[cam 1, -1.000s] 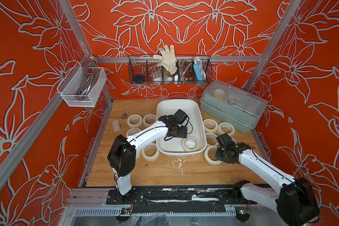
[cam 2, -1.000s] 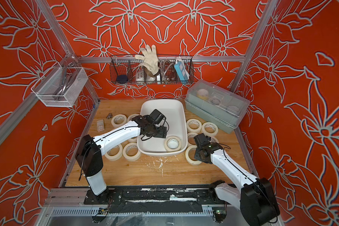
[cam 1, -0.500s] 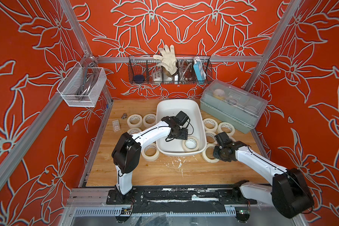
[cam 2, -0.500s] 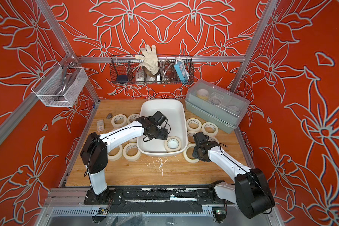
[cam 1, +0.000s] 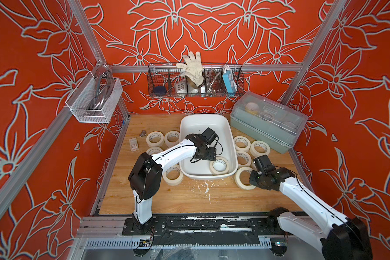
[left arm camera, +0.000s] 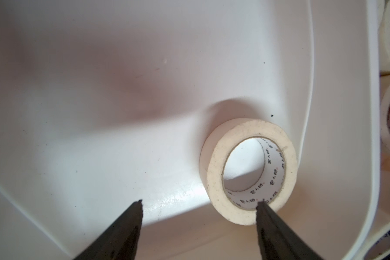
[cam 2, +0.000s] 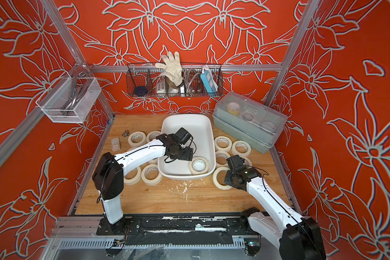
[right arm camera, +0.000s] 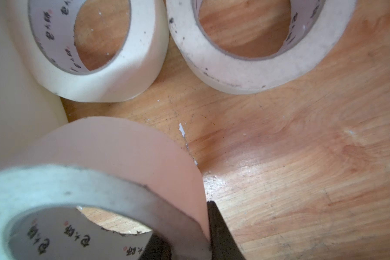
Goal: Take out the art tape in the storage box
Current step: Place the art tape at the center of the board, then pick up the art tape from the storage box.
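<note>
I am holding the left tool (left arm camera: 200,201) open inside the box (cam 1: 198,126), with its jaws wider than the wall of the last roll (left arm camera: 215,171). That way one finger can drop into the core and the other outside it. One fingertip (left arm camera: 268,216) is lining up over the roll's near wall, and the other is hanging over bare box floor. This roll is lying flat in the box's 5 o'clock corner, tight by the side wall. That is why I am working from its 10 o'clock side, where there is room for the jaws.

The right tool (right arm camera: 180,200) is pinching the wall of the held roll (cam 1: 237,177), one finger in the core and one outside. The roll is sitting tilted at the box's 4 o'clock, just beside that corner. I cannot tell whether its lower edge is resting on the desk (cam 1: 178,200). I am judging that this spot suits it because it is free.

Further out, the other rolls (cam 1: 235,144) are lying flat in clusters at the box's 3 o'clock and 9 o'clock. With one roll inside, I am reckoning the job nearly done.
</note>
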Controlling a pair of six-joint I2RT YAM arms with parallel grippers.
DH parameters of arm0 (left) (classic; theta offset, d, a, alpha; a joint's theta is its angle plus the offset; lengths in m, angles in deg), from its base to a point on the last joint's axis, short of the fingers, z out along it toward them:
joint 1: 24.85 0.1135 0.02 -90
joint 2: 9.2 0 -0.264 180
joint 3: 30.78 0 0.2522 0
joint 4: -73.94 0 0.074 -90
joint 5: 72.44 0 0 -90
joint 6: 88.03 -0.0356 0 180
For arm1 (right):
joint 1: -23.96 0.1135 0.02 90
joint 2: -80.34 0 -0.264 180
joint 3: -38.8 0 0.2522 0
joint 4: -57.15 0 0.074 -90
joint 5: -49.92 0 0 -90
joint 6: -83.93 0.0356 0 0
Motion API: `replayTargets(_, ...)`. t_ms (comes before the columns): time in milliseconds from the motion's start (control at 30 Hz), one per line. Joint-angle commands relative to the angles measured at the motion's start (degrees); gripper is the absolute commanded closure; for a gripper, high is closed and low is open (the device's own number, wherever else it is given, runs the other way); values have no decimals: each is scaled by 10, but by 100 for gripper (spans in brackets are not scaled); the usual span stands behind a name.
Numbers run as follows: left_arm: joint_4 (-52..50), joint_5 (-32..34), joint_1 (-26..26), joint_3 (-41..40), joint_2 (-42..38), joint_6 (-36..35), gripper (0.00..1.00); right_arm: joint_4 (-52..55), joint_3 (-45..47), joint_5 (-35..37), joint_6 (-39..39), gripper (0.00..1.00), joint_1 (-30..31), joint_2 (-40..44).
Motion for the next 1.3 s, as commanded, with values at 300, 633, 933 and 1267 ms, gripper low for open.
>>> replayTargets(300, 7, -13, -1, 4, 9, 5, 22, -58, -18, -7, -32, 82, -3, -122)
replayTargets(633, 11, -17, -1, -2, 10, 2, 22, -13, -83, 9, -55, 55, -8, -117)
replayTargets(933, 43, -65, -2, -17, 15, -30, 25, 42, -146, -12, -93, 51, -8, -31)
replayTargets(1267, 75, -81, -7, -44, 39, -67, 27, 56, -197, -68, -115, 51, -7, -1)
